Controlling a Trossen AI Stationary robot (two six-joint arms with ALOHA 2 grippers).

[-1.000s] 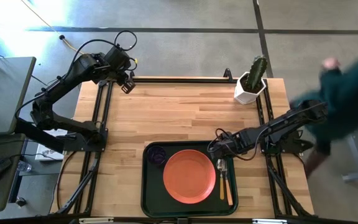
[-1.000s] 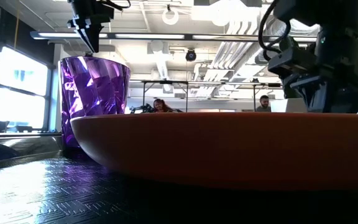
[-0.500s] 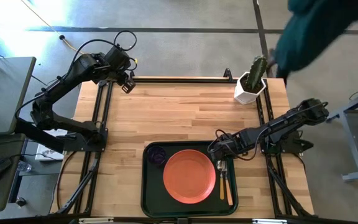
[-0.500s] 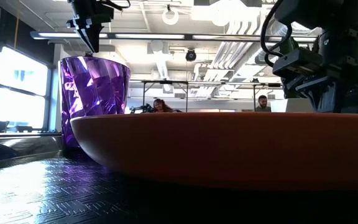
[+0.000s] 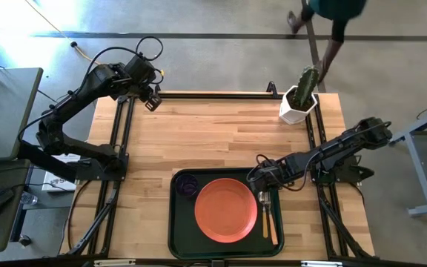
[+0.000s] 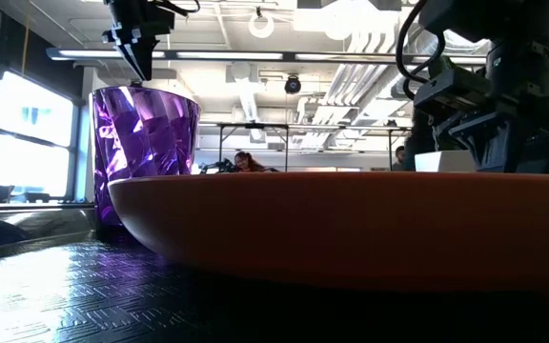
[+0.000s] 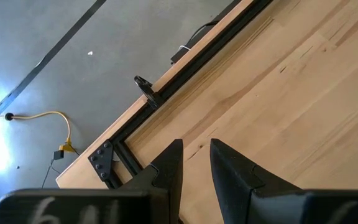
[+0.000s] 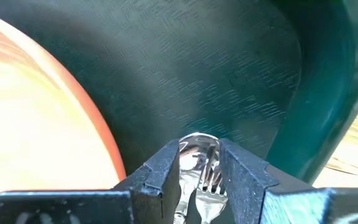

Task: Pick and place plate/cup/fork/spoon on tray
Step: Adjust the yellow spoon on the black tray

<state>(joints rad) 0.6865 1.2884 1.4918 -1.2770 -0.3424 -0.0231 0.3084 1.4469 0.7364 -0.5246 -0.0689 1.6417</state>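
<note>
The dark green tray (image 5: 175, 222) lies at the table's near edge. On it rest the orange-red plate (image 5: 225, 211), the purple cup (image 5: 187, 185) at its far left corner, and the fork (image 5: 264, 211) and spoon (image 5: 272, 224) side by side right of the plate, handles toward the near edge. My right gripper (image 5: 259, 180) hangs over the tray's far right corner, narrowly open. Its wrist view shows the spoon's bowl (image 8: 193, 149) and the fork's tines (image 8: 212, 177) between its fingers. My left gripper (image 5: 153, 101) waits, narrowly open, over the table's far left corner. My right gripper points slanting down over the heads of the spoon and fork, one finger (image 8: 163, 171) on either side of them. Both utensils lie in the tray. I cannot tell whether the fingers touch them.
A white pot with a green cactus (image 5: 299, 100) stands at the table's far right corner. A person (image 5: 330, 18) is beyond the far right corner. Bare wood (image 5: 213, 133) spreads between the tray and the far edge.
The person has moved from beside the table's right edge around to beyond its far right corner. Both grippers and the things on the tray stay in place.
</note>
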